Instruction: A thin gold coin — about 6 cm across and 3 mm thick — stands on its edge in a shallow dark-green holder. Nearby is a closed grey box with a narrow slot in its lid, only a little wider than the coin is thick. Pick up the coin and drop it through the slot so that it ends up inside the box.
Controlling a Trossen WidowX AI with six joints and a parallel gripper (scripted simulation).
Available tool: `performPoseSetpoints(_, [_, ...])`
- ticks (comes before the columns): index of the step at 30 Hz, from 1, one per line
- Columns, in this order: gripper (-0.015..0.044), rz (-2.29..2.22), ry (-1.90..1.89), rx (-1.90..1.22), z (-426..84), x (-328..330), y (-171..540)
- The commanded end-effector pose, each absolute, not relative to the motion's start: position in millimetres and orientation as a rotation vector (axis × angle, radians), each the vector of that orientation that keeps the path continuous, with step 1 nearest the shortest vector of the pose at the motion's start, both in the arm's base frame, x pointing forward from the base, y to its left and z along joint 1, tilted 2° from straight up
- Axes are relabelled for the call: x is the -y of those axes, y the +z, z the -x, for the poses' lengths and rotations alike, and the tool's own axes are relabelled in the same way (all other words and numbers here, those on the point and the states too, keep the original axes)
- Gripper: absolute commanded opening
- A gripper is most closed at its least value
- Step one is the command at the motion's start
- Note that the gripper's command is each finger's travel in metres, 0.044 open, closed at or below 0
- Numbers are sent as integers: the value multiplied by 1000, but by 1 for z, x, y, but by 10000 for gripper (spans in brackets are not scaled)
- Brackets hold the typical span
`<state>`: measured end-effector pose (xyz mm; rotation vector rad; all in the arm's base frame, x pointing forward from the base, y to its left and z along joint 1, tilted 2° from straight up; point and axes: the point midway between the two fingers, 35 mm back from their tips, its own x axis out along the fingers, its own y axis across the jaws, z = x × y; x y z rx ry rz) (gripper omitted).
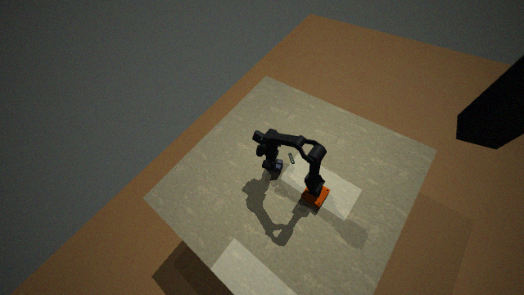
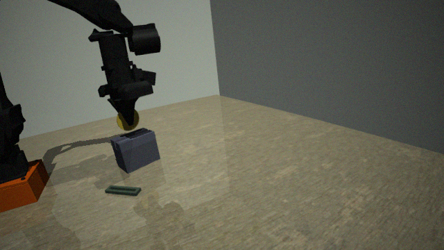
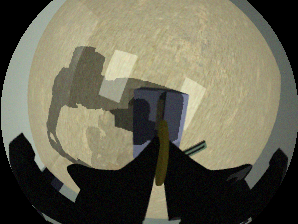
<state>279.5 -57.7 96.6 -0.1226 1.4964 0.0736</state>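
The gold coin [image 2: 120,121] [image 3: 162,165] stands upright on edge between the fingertips of my gripper [image 2: 130,124] [image 3: 159,140], which is shut on it. The coin is just above the lid of the grey box [image 2: 140,153] [image 3: 176,112], with a small gap in the exterior view. The dark slot [image 3: 160,107] runs along the lid, and in the wrist view the coin's edge looks nearly in line with it, tilted slightly. The dark-green holder [image 1: 291,158] [image 2: 113,189] [image 3: 202,146] lies empty beside the box. In the top view the coin is hidden.
The arm's orange base [image 1: 316,197] [image 2: 21,194] stands to one side of the box and holder. A large black block [image 1: 491,111] is at the right edge of the top view. The arm's shadow falls across the table and part of the lid.
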Motion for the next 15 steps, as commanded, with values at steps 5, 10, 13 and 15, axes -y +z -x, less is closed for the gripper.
performPoseSetpoints(5, [0, 122, 76, -1504, -278, 58, 93])
performPoseSetpoints(10, [0, 122, 76, -1504, -278, 58, 93])
performPoseSetpoints(13, [0, 122, 76, -1504, -278, 58, 92])
performPoseSetpoints(15, [0, 122, 76, -1504, -278, 58, 92])
